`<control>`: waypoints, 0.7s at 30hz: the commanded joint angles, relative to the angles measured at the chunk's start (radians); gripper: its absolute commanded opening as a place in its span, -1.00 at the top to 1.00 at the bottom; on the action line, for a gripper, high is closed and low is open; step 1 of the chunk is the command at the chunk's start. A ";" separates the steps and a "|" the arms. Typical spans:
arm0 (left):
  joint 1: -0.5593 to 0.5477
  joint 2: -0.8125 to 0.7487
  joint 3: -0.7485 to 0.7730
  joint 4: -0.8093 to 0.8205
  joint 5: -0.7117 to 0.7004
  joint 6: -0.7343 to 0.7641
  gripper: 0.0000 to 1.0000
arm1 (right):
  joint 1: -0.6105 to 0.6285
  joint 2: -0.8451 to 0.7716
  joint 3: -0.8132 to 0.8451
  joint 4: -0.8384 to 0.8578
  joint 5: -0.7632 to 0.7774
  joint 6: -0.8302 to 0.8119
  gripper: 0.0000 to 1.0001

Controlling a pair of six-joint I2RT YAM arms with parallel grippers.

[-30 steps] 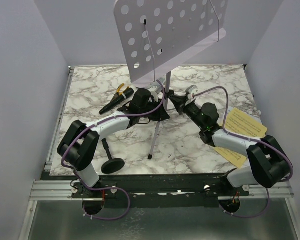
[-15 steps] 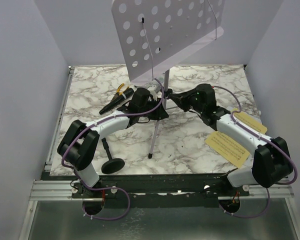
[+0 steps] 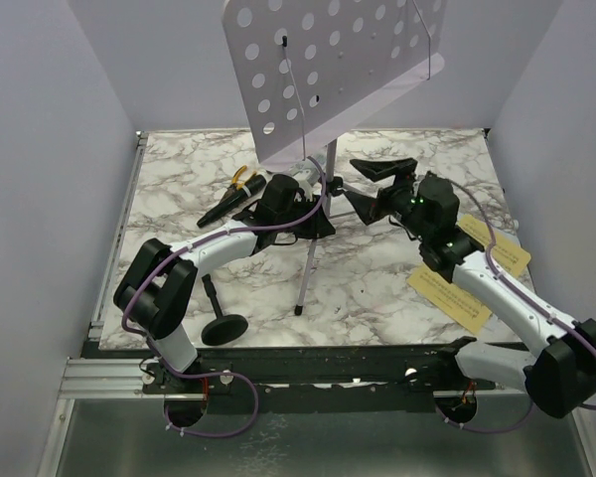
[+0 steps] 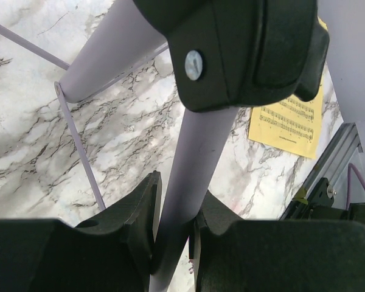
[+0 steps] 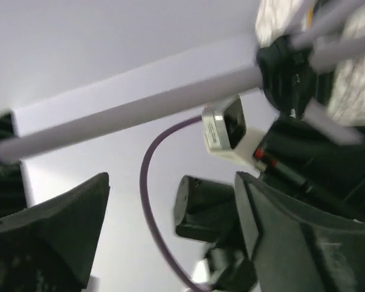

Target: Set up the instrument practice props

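The lilac hole-punched music stand [image 3: 328,70] stands upright at the middle back on thin tripod legs [image 3: 308,268]. My left gripper [image 3: 313,204] is shut on one of its legs [image 4: 198,164], which runs up between both fingers [image 4: 140,213] below the black tripod hub [image 4: 243,48]. My right gripper [image 3: 372,184] is open just right of the pole with nothing in it; in its wrist view the blurred pole [image 5: 140,106] lies beyond its fingers [image 5: 292,225]. Yellow sheet-music pages [image 3: 452,293] lie at the right. The black microphone [image 3: 228,204] lies left. The short mic stand [image 3: 223,326] stands near left.
Yellow-handled pliers [image 3: 243,179] lie beside the microphone at the back left. A second yellow page [image 3: 502,248] lies by the right wall. Lilac walls close in three sides. The left arm's wrist camera [image 5: 228,128] and purple cable are close in front of my right gripper.
My right gripper has opened and drawn back a little to the right of the stand's pole, and its arm has swung outward. The left gripper has kept its hold on the tripod leg.
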 commanded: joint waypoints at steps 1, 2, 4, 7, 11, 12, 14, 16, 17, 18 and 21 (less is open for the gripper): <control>0.007 0.057 -0.060 -0.239 -0.074 -0.043 0.94 | -0.008 -0.068 0.001 -0.021 0.255 -0.818 -0.99; 0.007 0.054 -0.060 -0.240 -0.073 -0.044 0.94 | -0.008 -0.081 -0.013 -0.039 0.321 -1.012 -1.00; 0.007 0.052 -0.059 -0.239 -0.073 -0.045 0.94 | -0.008 -0.081 -0.060 -0.113 0.565 -1.266 -1.00; 0.008 0.053 -0.059 -0.238 -0.071 -0.045 0.94 | -0.009 -0.016 -0.136 -0.140 0.934 -1.448 -1.00; 0.007 0.060 -0.059 -0.239 -0.063 -0.049 0.91 | -0.010 0.122 -0.105 -0.204 0.973 -1.542 -1.00; 0.007 0.060 -0.059 -0.238 -0.060 -0.050 0.88 | -0.012 0.159 -0.078 -0.262 0.966 -1.495 -1.00; 0.007 0.058 -0.060 -0.237 -0.058 -0.048 0.81 | -0.022 0.208 -0.048 -0.304 0.908 -1.448 -1.00; 0.007 0.048 -0.064 -0.237 -0.064 -0.044 0.74 | -0.042 0.239 -0.051 -0.268 0.816 -1.450 -1.00; 0.007 0.041 -0.067 -0.237 -0.071 -0.042 0.71 | -0.056 0.252 -0.051 -0.259 0.771 -1.446 -1.00; 0.007 0.036 -0.069 -0.235 -0.075 -0.040 0.67 | -0.070 0.260 -0.049 -0.255 0.745 -1.436 -1.00; 0.007 0.020 -0.072 -0.230 -0.070 -0.040 0.59 | -0.180 0.269 -0.046 -0.252 0.566 -1.379 -1.00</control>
